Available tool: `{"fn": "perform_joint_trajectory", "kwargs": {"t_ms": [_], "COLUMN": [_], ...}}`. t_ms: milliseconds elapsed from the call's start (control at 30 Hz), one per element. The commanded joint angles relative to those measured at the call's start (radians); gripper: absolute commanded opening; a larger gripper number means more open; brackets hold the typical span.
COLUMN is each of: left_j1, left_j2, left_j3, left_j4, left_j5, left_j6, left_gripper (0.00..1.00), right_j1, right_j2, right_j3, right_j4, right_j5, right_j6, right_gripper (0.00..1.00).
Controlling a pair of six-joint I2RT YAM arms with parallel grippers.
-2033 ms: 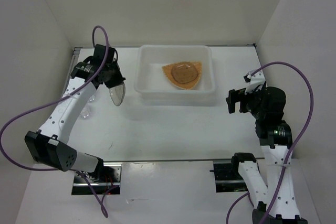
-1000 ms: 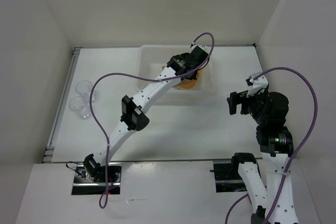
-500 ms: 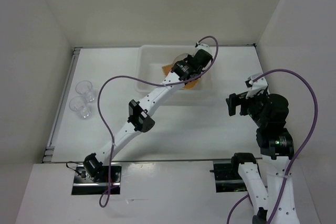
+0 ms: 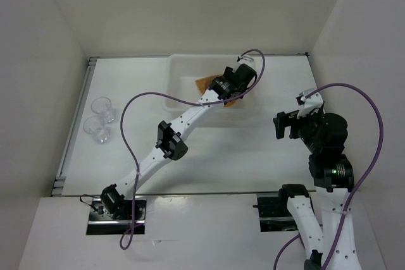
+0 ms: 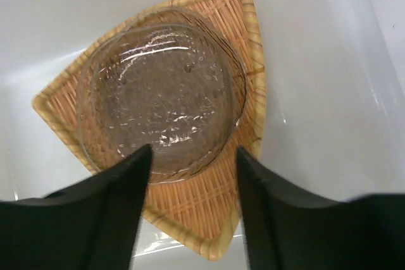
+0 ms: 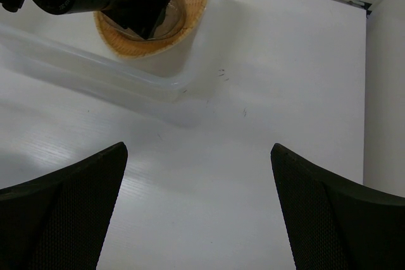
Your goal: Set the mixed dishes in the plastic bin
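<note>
The white table (image 4: 209, 156) carries three things directly. The white plastic bin (image 4: 168, 86) stands against the far edge, about midway along it. Near the left edge, well apart from the bin, a clear tumbler cup (image 4: 103, 108) stands upright. A second tumbler cup (image 4: 95, 128) stands just beside it, on the side towards the near edge.

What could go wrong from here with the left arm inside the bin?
The open left pincer flanks the near rim of the saucer; pulling back could nudge it across the woven tray.
The arm crosses the near wall of the bin; a low retreat might drag it.
The two clear cups stand close together; grasping one could topple the other.
</note>
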Motion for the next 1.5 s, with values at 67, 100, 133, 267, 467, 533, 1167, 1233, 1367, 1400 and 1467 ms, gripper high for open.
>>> {"fn": "perform_joint_trajectory", "kwargs": {"t_ms": [67, 100, 133, 267, 467, 533, 1167, 1233, 1367, 1400, 1467], "left_j1": [0.004, 0.004, 0.004, 0.059, 0.331, 0.346, 0.954, 0.954, 0.954, 0.954, 0.954], "left_j2": [-0.064, -0.103, -0.126, -0.270, -0.618, -0.682, -1.109, -1.073, -1.032, -1.032, -1.021], "left_j3": [0.041, 0.041, 0.041, 0.041, -0.360, -0.408, -1.478, -1.478, -1.487, -1.487, -1.487], "left_j4": [0.060, 0.060, 0.073, -0.083, -0.378, -0.378, 0.053, 0.082, 0.116, 0.128, 0.139], "left_j5": [-0.058, -0.087, -0.110, -0.347, -0.151, -0.151, 0.373, 0.373, 0.392, 0.392, 0.401], "left_j6": [0.028, 0.028, 0.043, -0.083, -0.397, -0.387, -0.104, -0.084, -0.061, -0.061, -0.052], "left_gripper": [1.00, 1.00, 1.00, 1.00, 1.00, 1.00, 0.99, 0.99, 0.99, 0.99, 0.99], "right_j1": [0.008, 0.008, 0.008, 0.008, 0.008, 0.008, 0.008, 0.008, 0.008, 0.008, 0.008], "right_j2": [-0.007, -0.007, -0.007, -0.007, -0.016, -0.016, -0.007, -0.007, -0.016, -0.016, -0.016], "right_j3": [-0.008, -0.008, -0.008, -0.008, -0.017, -0.017, -0.017, -0.017, -0.026, -0.026, -0.026], "right_j4": [0.058, 0.058, 0.058, 0.058, 0.058, 0.058, 0.058, 0.058, 0.058, 0.058, 0.058], "right_j5": [0.012, 0.012, 0.012, 0.003, -0.008, -0.008, -0.019, -0.028, -0.028, -0.028, -0.037], "right_j6": [0.015, 0.015, 0.015, 0.015, 0.006, 0.006, -0.003, -0.003, -0.012, -0.012, -0.012], "right_gripper": [0.98, 0.98, 0.98, 0.98, 0.98, 0.98, 0.98, 0.98, 0.98, 0.98, 0.98]}}
